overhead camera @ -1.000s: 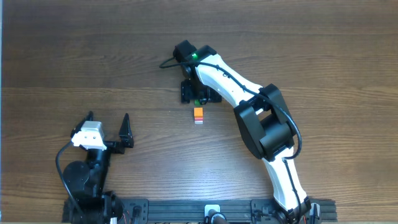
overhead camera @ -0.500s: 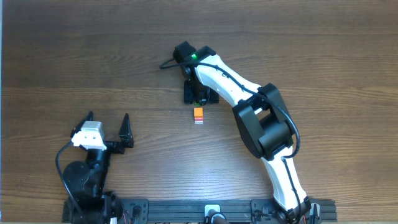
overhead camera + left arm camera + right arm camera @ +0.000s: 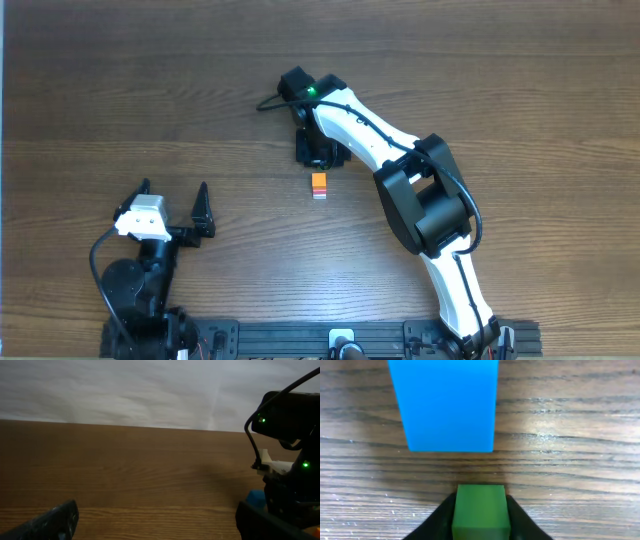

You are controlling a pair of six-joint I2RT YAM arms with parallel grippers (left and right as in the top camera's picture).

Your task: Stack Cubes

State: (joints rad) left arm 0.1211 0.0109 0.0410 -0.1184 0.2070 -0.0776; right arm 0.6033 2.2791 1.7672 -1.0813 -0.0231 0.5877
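R gripper point(image 3: 318, 152) is clamped on a green cube point(image 3: 480, 510), held over mid-table w/ fingers point(image 3: 436, 522) pressed to both sides. A blue block point(image 3: 444, 405) is seen on the wooden table point(image 3: 520, 80) just beyond the cube, not touching it. An orange-over-white stack point(image 3: 319, 185) is set near that gripper, on the arm-base side. L gripper point(image 3: 174, 192) is parked by its own base, fingers spread wide apart, nothing held
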